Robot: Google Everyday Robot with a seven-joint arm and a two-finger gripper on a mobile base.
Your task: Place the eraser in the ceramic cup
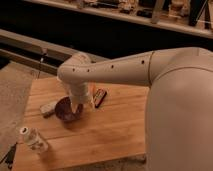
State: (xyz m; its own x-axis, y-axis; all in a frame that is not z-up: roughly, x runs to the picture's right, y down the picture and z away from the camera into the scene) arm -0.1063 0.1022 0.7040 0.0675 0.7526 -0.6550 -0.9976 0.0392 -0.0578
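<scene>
One clear plastic bottle [33,139] with a pale cap stands upright on the light wooden table [117,135], well to the left of the end effector and nearer the camera. One whitish-grey rectangular block [48,108] lies flat, left of the end effector and just beside the one dark purple round bowl [63,112]. The bowl sits directly under the end effector's left side.

The end effector [76,106] hangs at the foot of the pale, downward-bent robot arm [107,72], its tip over the right part of the bowl's rim. Whether it is open or closed cannot be told, since the wrist covers it. Nothing can be seen in its hold.

Just right of the wrist, one thin orange stick [92,89] shows only as a sliver past the arm. Touching or just beside that stick lies the one eraser [100,98], a small flat dark rectangular block with a reddish stripe. It rests flat on the table, right of the end effector and slightly farther from the camera. Its long axis runs diagonally, the near end pointing toward the bowl and the far end pointing up and to the right.
</scene>
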